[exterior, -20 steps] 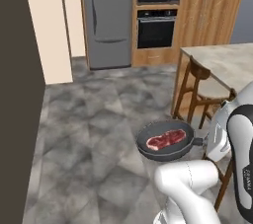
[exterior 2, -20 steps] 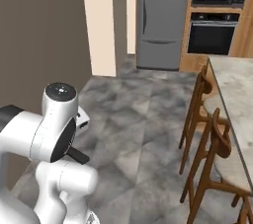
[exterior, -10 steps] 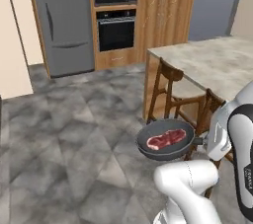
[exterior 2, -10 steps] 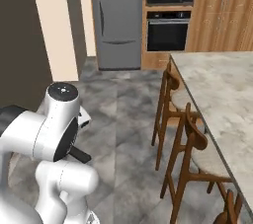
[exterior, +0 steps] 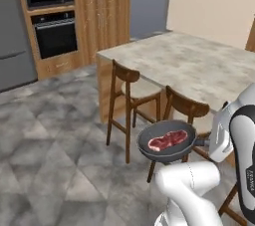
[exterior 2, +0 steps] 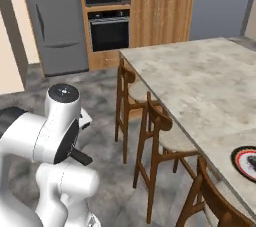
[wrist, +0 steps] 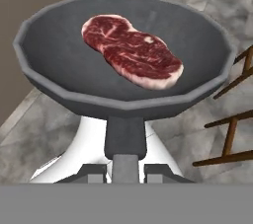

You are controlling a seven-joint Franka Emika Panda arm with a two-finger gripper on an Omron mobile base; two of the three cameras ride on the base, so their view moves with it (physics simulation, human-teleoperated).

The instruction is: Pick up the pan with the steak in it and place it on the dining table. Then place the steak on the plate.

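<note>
The dark grey pan [exterior: 145,143] hangs level in the air over the floor, just short of the dining table [exterior: 199,65]. The red steak [exterior: 168,140] lies flat in it. My gripper [exterior: 206,142] is shut on the pan's black handle [wrist: 125,136] at the pan's right side. In the hand view the pan [wrist: 59,65] spreads wide with the steak [wrist: 131,50] near its middle, and my gripper [wrist: 125,166] clamps the handle's end. The plate [exterior 2: 246,161], reddish-brown rimmed, rests on the dining table [exterior 2: 200,76] at its near right edge.
Wooden chairs [exterior: 130,78] [exterior: 187,106] stand along the table's near side, between the pan and the tabletop; the same chairs [exterior 2: 150,116] line the right base view. A built-in oven [exterior: 54,33] and a grey fridge [exterior 2: 57,21] stand at the back wall. Grey tiled floor lies to the left.
The whole scene has swung as the base turned, bringing the dining table and chairs close in front. The pan with the steak stays held the same way in my gripper.
</note>
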